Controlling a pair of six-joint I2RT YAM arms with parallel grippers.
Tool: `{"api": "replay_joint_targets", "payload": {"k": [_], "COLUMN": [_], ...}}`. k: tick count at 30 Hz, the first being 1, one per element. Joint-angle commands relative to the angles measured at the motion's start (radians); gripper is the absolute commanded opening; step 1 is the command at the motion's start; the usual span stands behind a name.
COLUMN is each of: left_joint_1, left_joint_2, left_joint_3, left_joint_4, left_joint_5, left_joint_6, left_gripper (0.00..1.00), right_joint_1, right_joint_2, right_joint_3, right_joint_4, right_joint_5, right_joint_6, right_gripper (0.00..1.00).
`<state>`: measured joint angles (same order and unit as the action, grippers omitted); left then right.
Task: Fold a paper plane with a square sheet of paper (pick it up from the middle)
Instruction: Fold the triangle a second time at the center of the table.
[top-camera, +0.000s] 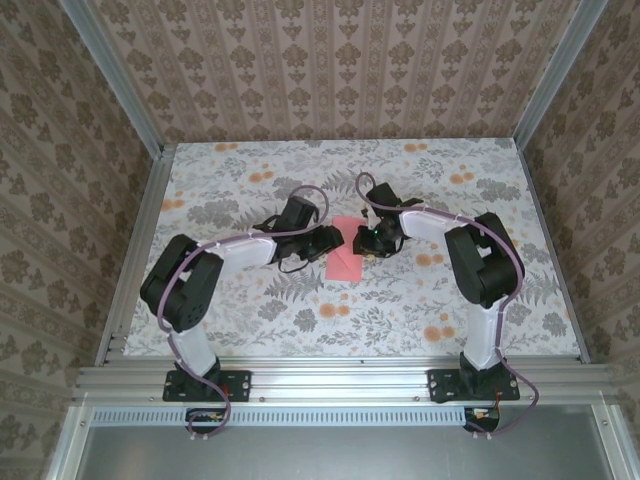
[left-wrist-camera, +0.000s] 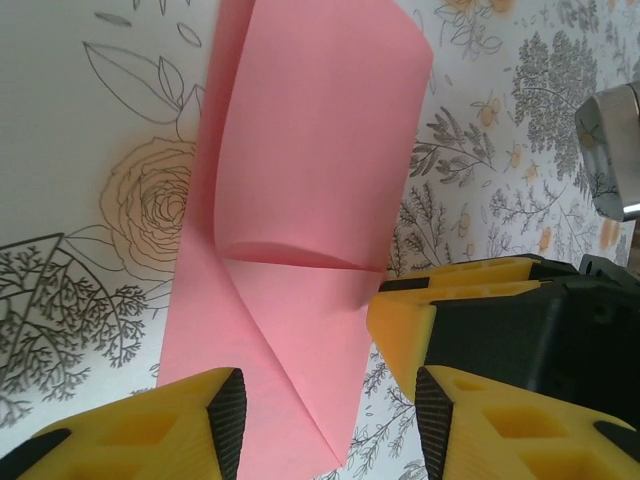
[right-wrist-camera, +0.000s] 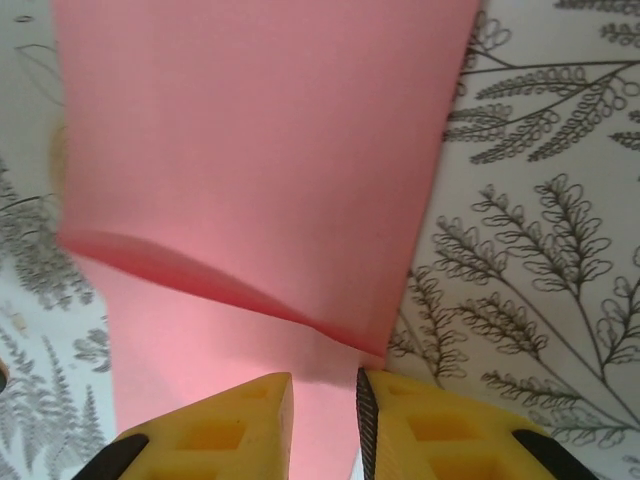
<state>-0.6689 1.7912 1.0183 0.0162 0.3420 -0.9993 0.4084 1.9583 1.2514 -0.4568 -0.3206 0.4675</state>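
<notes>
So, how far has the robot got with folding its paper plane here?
Done: one flap of the pink paper is turned over, bulging, not creased flat. In hand: the right gripper sits at the fold's end, jaws nearly closed; the left gripper hovers part open over the paper's left edge. Left: flattening that crease, then the nose and wing folds; no dart shape yet.

The square sheet of paper (top-camera: 345, 258) is plain pink-red and unprinted, shading to darker rose beneath its curled flap. The table cover (top-camera: 400, 310) has a white ground with grey line-drawn ferns, leaves and roses, scattered with small orange flower prints (top-camera: 437, 332). The walls (top-camera: 330, 60) are beige-brown with striped damask motifs. The left gripper (left-wrist-camera: 325, 425) and right gripper (right-wrist-camera: 325, 410) have yellow fingers faced with black pads. The arms (top-camera: 240, 250) have black joints, white links and purple cables (top-camera: 300, 190). The frame (top-camera: 340, 385) is silver-grey.
</notes>
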Motion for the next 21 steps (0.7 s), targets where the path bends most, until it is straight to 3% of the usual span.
{"api": "replay_joint_targets", "payload": {"k": [1, 13, 21], "left_joint_1": [-0.011, -0.022, -0.022], "left_joint_2": [0.038, 0.142, 0.177], "left_joint_3": [-0.001, 0.059, 0.093], "left_joint_4": [0.033, 0.055, 0.082], "left_joint_5": [0.029, 0.068, 0.081], "left_joint_6": [-0.035, -0.048, -0.062], "left_gripper": [0.51, 0.5, 0.42], "right_joint_1": [-0.015, -0.059, -0.068], "right_joint_2": [0.017, 0.04, 0.056], "right_joint_3": [0.002, -0.052, -0.059], "right_joint_4": [-0.015, 0.04, 0.038], "right_joint_5": [0.027, -0.057, -0.051], "right_joint_6": [0.012, 0.065, 0.083], "right_gripper": [0.26, 0.24, 0.19]}}
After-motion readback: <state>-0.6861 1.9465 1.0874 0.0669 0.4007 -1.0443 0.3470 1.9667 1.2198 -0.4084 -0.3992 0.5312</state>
